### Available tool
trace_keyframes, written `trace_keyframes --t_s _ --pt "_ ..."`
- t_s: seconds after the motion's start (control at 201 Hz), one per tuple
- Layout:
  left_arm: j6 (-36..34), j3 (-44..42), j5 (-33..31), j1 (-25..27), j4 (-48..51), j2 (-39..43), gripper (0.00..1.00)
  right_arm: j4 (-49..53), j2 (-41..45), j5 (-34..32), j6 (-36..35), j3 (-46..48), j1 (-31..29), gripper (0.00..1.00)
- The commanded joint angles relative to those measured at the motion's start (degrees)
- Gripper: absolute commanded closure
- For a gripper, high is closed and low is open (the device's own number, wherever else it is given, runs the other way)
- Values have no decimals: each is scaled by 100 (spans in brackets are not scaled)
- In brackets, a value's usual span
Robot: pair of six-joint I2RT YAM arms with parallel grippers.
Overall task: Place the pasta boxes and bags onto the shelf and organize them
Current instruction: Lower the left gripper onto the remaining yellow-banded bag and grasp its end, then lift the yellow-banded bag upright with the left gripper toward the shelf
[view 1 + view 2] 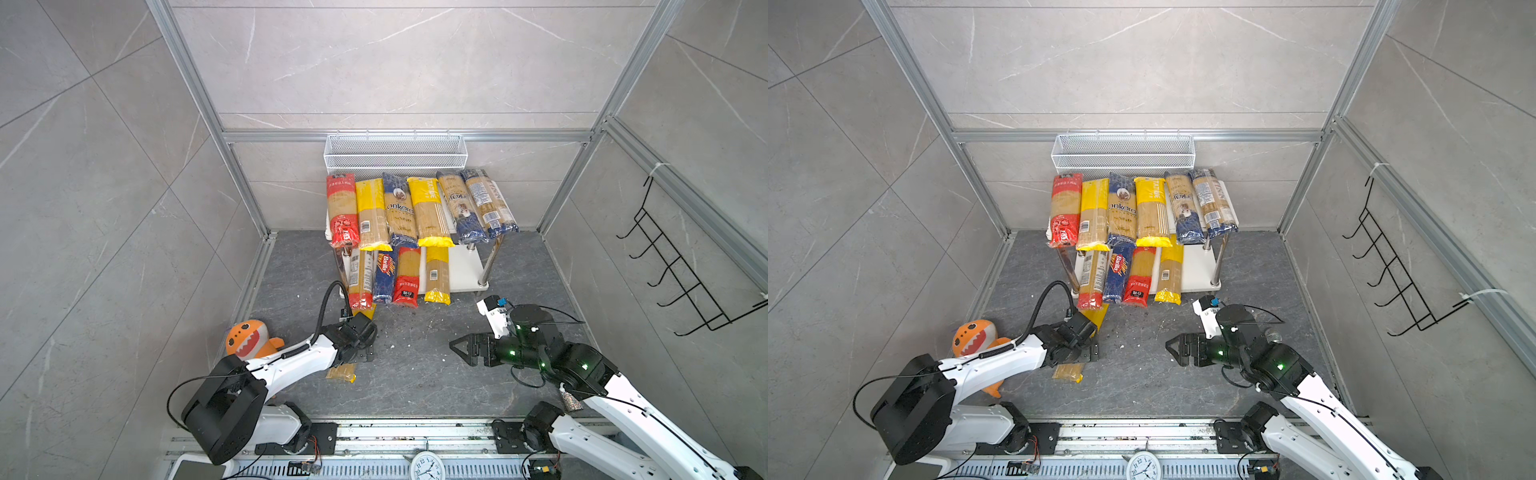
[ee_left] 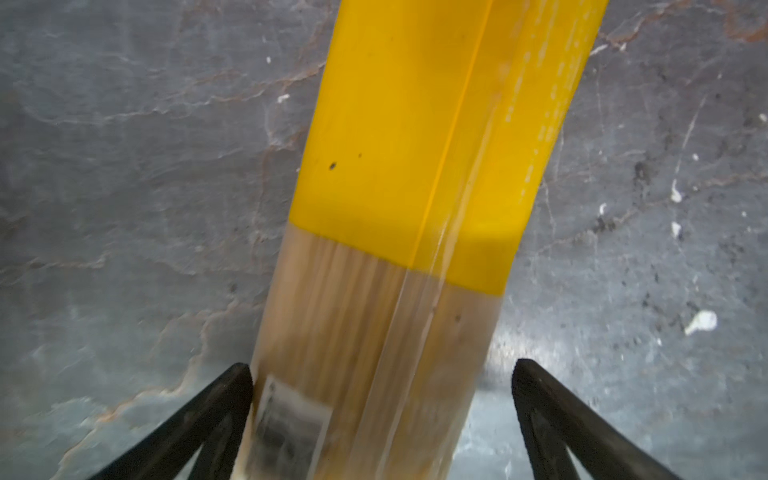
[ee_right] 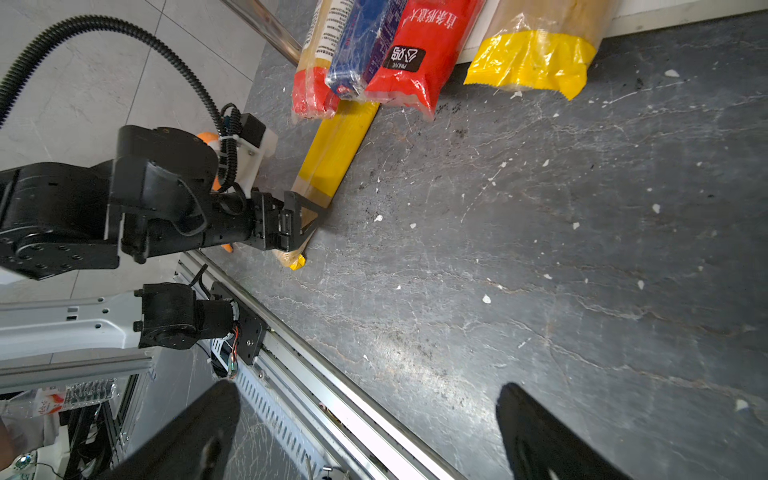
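Spaghetti packets (image 1: 428, 212), long and narrow, with clear film over pale noodles and yellow, red or dark blue ends, lie in a grey tiled booth seen from above. A dark grey stone-look desk (image 1: 415, 386) fills the lower middle in both top views. At 12 o'clock on it stands a low white two-tier shelf (image 1: 465, 266) with chrome legs. Six packets lie side by side on its upper board. Four lie on its lower board, their near ends overhanging the front edge.

Behind the shelf, a white wire mesh basket (image 1: 395, 151) is mounted against the back wall. At 3 o'clock a black wire hook rack (image 1: 681, 274) hangs on the side wall.

The left arm extends from 7 o'clock. Its left tool (image 1: 362, 353) points down with jaws spread, straddling one loose yellow-ended packet (image 1: 341, 372) that lies flat on the desk. In the left wrist view one finger (image 2: 232, 395) sits just beside the packet's edge and the other stands apart. The right tool (image 1: 456, 347), at 4 o'clock, hovers with jaws spread over bare desk. An orange plush toy (image 1: 249, 338) sits at 8 o'clock.
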State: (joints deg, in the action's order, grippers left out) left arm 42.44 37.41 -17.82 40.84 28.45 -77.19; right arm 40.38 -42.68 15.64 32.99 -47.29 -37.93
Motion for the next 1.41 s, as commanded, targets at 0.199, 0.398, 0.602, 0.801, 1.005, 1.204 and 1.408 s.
trace_keyframes --t_s 0.199,0.398,0.602,0.801,1.005,1.204,1.408 --pt "222 -659 396 -80 -908 -187 1 209 -8 -73 106 -270 -22 0" --pt "418 -1031 693 -24 -1184 -235 40 273 -43 -53 120 -358 -27 0" --pt "513 -1137 888 227 -1116 -156 81 443 112 -157 188 -396 -25 0" --pt "606 -1257 1078 491 -901 443 100 464 133 -176 250 -418 -26 0" --pt "711 -1444 1547 631 -450 1996 100 302 1 -7 346 -443 -25 0" --pt "758 -1507 1784 632 168 3888 100 225 -21 53 383 -510 -29 0" --pt "696 -1324 2077 627 303 4722 100 123 -48 106 444 -499 -28 0"
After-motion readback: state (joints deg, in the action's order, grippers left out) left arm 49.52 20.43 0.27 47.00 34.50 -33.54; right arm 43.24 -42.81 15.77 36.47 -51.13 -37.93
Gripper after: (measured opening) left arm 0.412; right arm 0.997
